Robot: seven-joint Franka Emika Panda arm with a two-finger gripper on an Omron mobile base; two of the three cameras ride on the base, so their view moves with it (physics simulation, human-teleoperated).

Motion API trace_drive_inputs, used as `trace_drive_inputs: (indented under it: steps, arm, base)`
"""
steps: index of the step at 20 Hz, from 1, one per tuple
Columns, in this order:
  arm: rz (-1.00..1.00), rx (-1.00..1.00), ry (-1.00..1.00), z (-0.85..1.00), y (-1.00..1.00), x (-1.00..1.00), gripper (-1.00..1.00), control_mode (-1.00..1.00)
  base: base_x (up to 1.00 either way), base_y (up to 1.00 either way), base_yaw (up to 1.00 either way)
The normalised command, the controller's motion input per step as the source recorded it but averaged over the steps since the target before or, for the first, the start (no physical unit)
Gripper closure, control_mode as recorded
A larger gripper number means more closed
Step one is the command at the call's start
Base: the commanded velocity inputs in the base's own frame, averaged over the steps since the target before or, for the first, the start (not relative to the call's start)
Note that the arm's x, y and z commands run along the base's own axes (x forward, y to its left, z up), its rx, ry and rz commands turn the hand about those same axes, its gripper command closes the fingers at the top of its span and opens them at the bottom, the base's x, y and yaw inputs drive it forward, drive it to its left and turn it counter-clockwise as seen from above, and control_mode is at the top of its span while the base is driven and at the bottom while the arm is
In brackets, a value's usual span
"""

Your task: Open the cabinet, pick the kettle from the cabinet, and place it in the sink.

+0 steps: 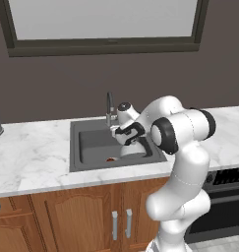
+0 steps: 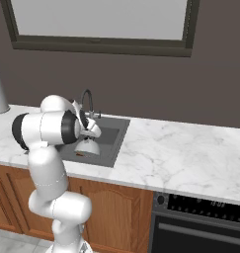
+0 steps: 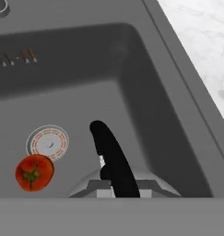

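I'm holding the gripper [image 1: 132, 139] low over the sink [image 1: 76, 147] | jaws aren't showing clearly, so I cannot tell whether they're clamping | kettle [image 3: 114, 167] is sitting inside the basin right beneath the hand, black handle up | tomato [image 3: 34, 172] is lying beside the drain [image 3: 48, 142].

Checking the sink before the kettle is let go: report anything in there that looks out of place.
A tomato lies on the sink floor beside the drain, left of the kettle in the hand view. Food loose in a basin meant for the kettle looks odd. Nothing looks spilled or damaged.
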Motion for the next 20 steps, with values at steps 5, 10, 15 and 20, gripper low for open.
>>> trace_drive_inputs:
  steps: [5,10,15,20]
  arm:
    - [-0.11,0.00,0.12,-0.48,0.13,-0.13,1.00,-1.00]
    - [-0.08,0.03,0.04,-0.36,0.06,-0.06,1.00,-1.00]
    - [-0.06,0.01,0.00,-0.21,0.02,0.00,1.00,-1.00]
    - [-0.06,0.00,0.00,-0.11,0.00,0.00,1.00,-1.00]
  base:
    - [0.00,0.00,0.00]
    - [0.00,0.00,0.00]
    - [0.00,0.00,0.00]
    - [0.00,0.00,0.00]
